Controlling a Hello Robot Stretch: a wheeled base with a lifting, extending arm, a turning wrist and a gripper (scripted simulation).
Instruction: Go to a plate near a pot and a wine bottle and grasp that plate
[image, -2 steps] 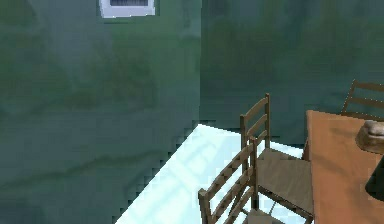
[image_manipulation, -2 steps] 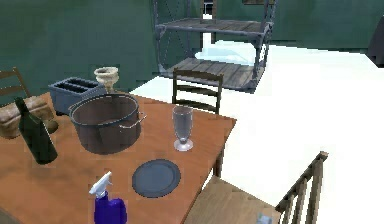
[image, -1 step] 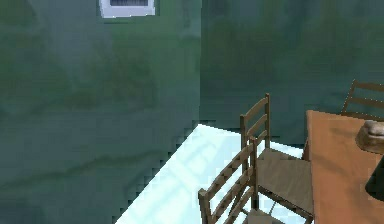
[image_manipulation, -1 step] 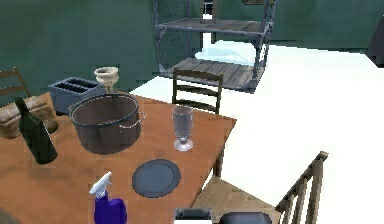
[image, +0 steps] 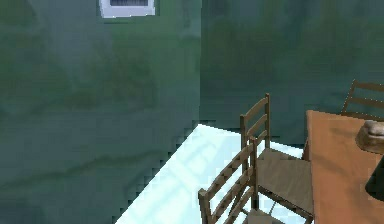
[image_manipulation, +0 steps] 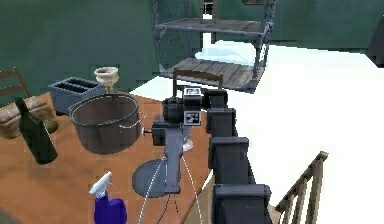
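In the arm side view a wooden table (image_manipulation: 60, 185) carries a large dark pot (image_manipulation: 104, 124) and, to its left, a dark wine bottle (image_manipulation: 36, 132). My arm (image_manipulation: 230, 160) reaches over the table's right edge. The gripper (image_manipulation: 166, 148) points down just right of the pot. Under it, a dark grey round plate lies on the tabletop, and thin pale curved lines (image_manipulation: 150, 190) hang down like cables. I cannot tell whether the gripper holds anything.
On the table also stand a grey toaster (image_manipulation: 75, 93), a pale cup (image_manipulation: 107, 76) and a blue spray bottle (image_manipulation: 107, 207). A metal rack (image_manipulation: 215, 40) stands beyond. In the forward view, wooden chairs (image: 262, 140) flank the table (image: 345, 170) at right, with green walls and pale floor (image: 200, 165) at left.
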